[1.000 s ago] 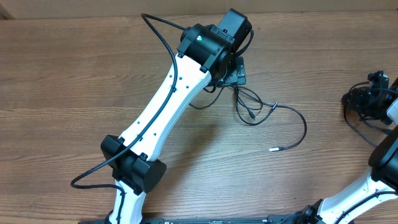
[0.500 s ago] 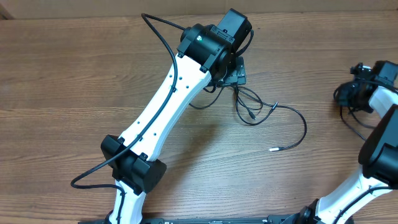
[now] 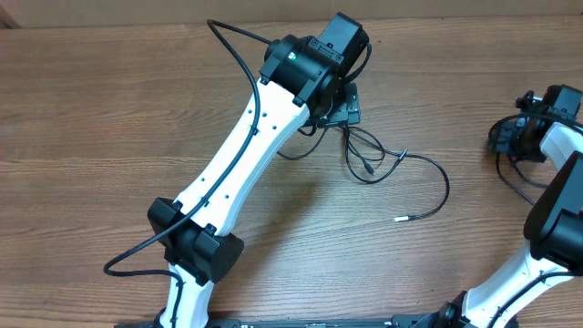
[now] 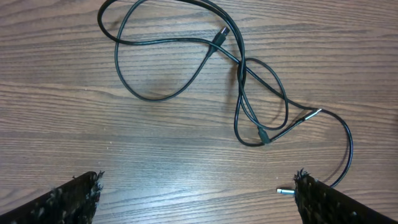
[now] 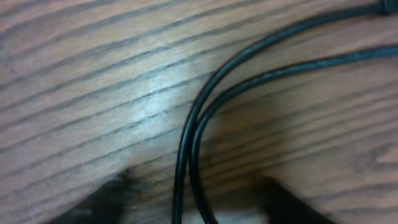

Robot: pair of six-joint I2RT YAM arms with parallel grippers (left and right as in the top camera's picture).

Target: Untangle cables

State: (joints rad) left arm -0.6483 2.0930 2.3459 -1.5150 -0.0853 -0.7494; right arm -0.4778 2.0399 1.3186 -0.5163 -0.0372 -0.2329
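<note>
Landmark: left end effector [image 4: 198,180], hanging over the counter [image 3: 109,109]; fingers spread wide, nothing between them.
Nearest item: silver-tipped plug [image 4: 285,191], a free end lying flat on the base side of the left end effector, just beside its right fingertip in the wrist view.
Next out: cables [image 4: 241,74], thin black cords in a loose knot directly below the left end effector and a little to its right. Several strands cross here. A small dark plug [image 4: 263,134] and a second silver tip [image 4: 314,113] lie among the loops.
Farther out: wide loop [image 4: 155,96], open and flat, beyond the knot as seen from the left end effector; an inline plug [image 4: 221,34] sits on its far run.
Far right: right end effector [image 5: 199,198], well to the right of the left end effector. Its pads are blurred but stand apart, and two black strands [image 5: 186,143] run through the gap, apparently unpinched. Whether these are one folded cord or two cannot be told.
Handling (judged): light, limp and smooth-sheathed, likely to drag and slide rather than lift cleanly; crossings would tighten if pulled mid-length.
Hold point (judged): the stiff body behind the silver-tipped plug, so the free end can be drawn back through the crossings.
</note>
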